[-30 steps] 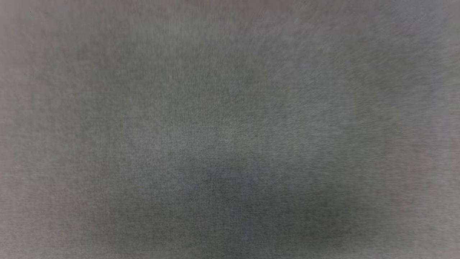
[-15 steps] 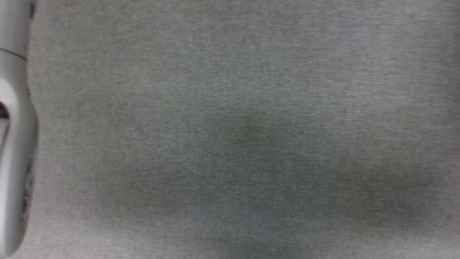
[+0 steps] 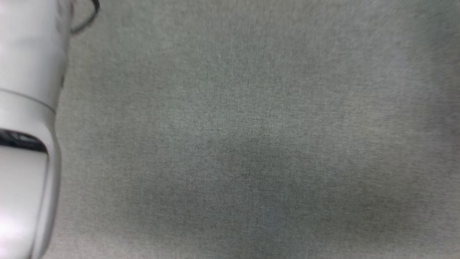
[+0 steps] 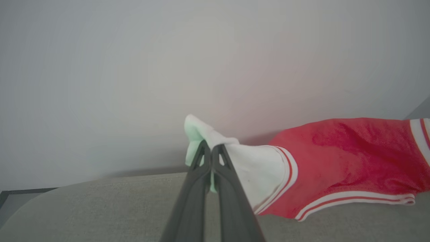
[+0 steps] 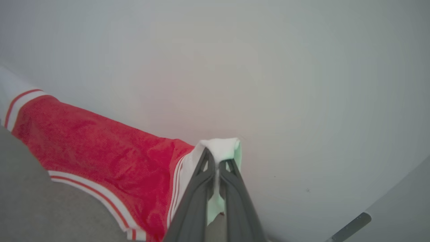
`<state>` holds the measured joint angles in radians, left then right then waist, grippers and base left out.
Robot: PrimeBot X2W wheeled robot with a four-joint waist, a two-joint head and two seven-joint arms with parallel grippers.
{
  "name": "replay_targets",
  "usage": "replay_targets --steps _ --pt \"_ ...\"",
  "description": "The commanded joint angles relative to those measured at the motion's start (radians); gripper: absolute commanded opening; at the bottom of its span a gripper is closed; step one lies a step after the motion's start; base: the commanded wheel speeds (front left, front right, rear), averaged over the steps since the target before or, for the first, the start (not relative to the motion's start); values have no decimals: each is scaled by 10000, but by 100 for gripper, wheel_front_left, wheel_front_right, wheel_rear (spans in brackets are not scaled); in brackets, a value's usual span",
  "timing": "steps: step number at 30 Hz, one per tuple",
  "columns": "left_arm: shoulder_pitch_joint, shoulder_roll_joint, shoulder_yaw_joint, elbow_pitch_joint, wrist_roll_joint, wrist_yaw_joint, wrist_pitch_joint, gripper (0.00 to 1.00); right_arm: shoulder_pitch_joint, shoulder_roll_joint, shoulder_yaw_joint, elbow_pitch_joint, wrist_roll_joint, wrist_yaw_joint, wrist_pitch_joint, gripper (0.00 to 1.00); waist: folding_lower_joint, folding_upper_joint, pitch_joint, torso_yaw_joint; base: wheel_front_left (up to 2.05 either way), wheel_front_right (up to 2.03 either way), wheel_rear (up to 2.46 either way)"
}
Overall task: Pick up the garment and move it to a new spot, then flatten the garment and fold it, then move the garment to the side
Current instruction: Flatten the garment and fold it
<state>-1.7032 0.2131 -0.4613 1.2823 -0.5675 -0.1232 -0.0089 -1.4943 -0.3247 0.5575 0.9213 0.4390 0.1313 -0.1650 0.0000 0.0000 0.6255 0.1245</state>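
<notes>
Left gripper: the left gripper (image 4: 211, 148) has its two dark fingers pressed together, pinching a bunched white sleeve (image 4: 258, 174) at their tips
Right gripper: the right gripper (image 5: 216, 155) is likewise pinched shut on the opposite sleeve (image 5: 220, 144), with a fold of white cloth poking out past the tips
Garment: the garment (image 4: 342, 151) hangs as a red span between the two grippers, running off to the right of the left one and to the left of the right one
Hem: the striped hem (image 4: 352, 198) sags below the gripper tips, close to the grey fabric surface (image 3: 251, 144); contact cannot be told
Background: a plain pale wall (image 4: 168, 67) stands beyond both grippers; a pale forearm (image 3: 25, 126) shows at the left edge of the head view
Step in hand: judged to be carrying the shirt, spread by its sleeves, to lay it out flat
Doing it well: both pinches should hold firm and level, with the grippers far enough apart that the red body is taut; lowering hem first and drawing back would let the cloth unroll without creases
Risk: each grip is on a small bunch of sleeve, so a jerk could pull one free
</notes>
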Motion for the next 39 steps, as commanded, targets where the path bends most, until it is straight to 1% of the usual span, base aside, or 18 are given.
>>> replay_targets --steps 1,3,8,12,16,21,27,29,33,37,39 --pt "237 67 -52 20 36 -11 18 0 238 -190 200 -116 238 -10 108 0 0 0 -1257 -186 0 0 0" --pt "740 90 -224 27 77 -52 77 0 736 -644 892 -518 879 -10 448 0 0 0 -1760 -154 0 0 0" --pt "2048 80 -576 -71 -74 -76 217 0 2007 -1720 2009 -1628 2360 -10 1096 0 0 0 -2825 3 0 0 0" --pt "3134 224 -1008 -536 -243 -70 308 0 2898 -2625 2524 -2463 3282 -10 1474 0 0 0 -3627 202 0 0 0" --pt "4410 437 -1402 -1177 -744 -70 638 0 3861 -3350 2971 -3277 4014 -10 1892 0 0 0 -4371 386 0 0 0" --pt "5849 1106 -1897 -2191 -1183 -64 914 0 5014 -4219 3262 -4312 4535 -10 2164 0 0 0 -5126 553 0 0 0" --pt "7448 1791 -2004 -3411 -1618 -64 1105 0 6422 -5109 3259 -5450 4630 -10 2282 0 0 0 -5668 654 0 0 0" --pt "7985 1994 -1985 -3899 -1677 72 1189 0 6913 -5346 3155 -5763 4588 -10 2301 0 0 0 -5762 663 0 0 0" --pt "9131 2351 -1943 -5194 -1916 518 1417 0 7984 -5641 2880 -6336 4572 -10 2380 0 0 0 -5869 652 0 0 0" --pt "10340 2801 -1865 -6683 -2110 1148 1695 0 9114 -5704 2386 -6736 4554 -10 2431 0 0 0 -5908 605 0 0 0" --pt "10940 2961 -1786 -7515 -2255 1486 1772 0 9763 -5638 2111 -6885 4612 -10 2504 0 0 0 -5899 578 0 0 0"
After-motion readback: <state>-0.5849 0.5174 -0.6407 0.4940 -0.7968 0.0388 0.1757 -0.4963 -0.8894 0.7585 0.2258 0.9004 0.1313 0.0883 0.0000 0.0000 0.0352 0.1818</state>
